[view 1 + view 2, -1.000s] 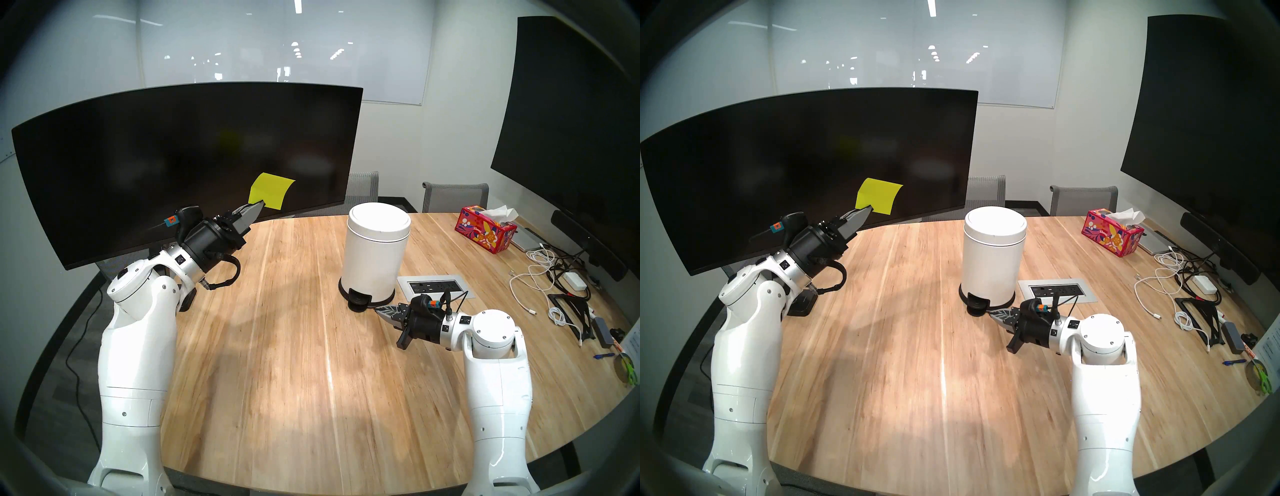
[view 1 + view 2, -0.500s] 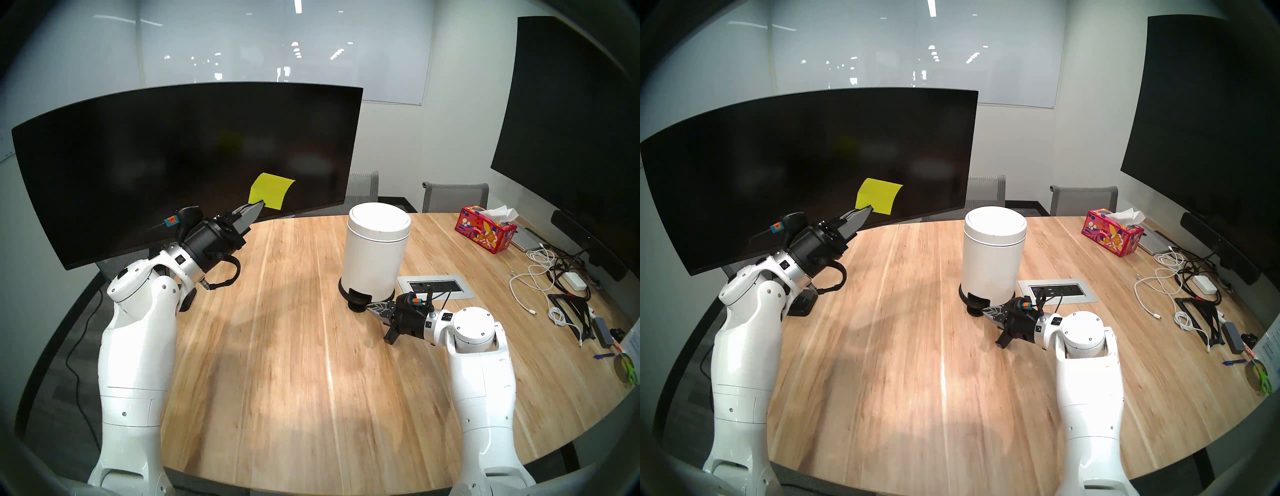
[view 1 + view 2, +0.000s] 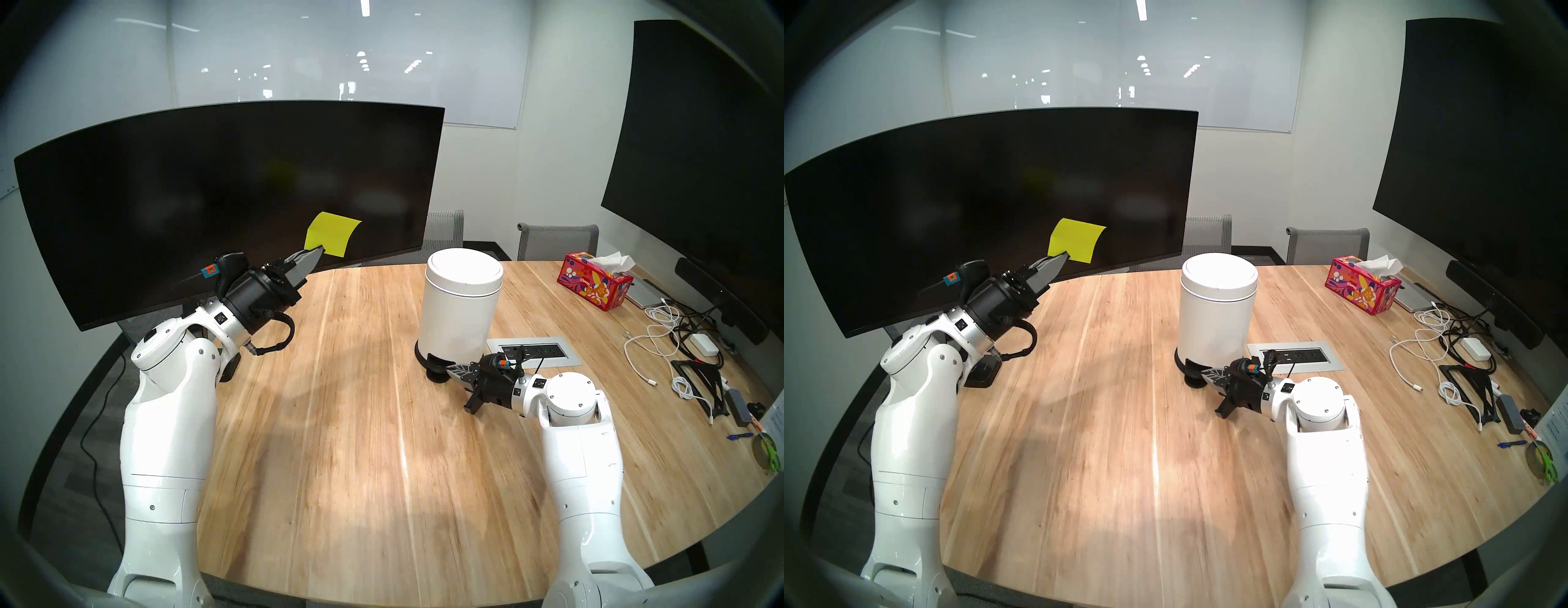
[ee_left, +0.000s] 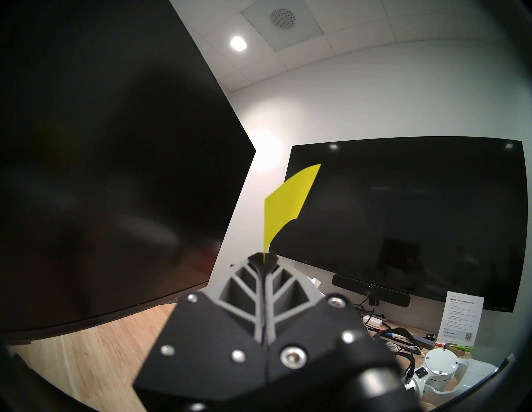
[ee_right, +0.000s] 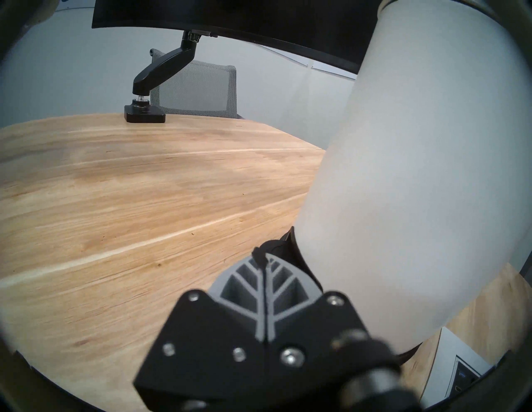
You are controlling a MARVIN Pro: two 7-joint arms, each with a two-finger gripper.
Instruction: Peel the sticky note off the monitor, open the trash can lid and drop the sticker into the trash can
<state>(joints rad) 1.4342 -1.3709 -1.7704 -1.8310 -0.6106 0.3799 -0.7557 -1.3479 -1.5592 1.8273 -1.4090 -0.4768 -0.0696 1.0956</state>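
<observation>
Your left pincer point(image 3: 317, 254) grips the curled yellow-green paper sticky note point(image 3: 333, 234); your right pincer point(image 3: 449, 370), clenched empty, sits at the white cylindrical trash can's point(image 3: 458, 314) black foot pedal point(image 3: 437, 368).

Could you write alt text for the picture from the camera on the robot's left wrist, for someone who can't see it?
The left gripper has its grey ribbed fingers shut on a corner of a bright yellow-green sticky note, which stands up free in the air. The dark curved monitor fills the left side, and a big flat black screen hangs on the white wall behind.
</observation>
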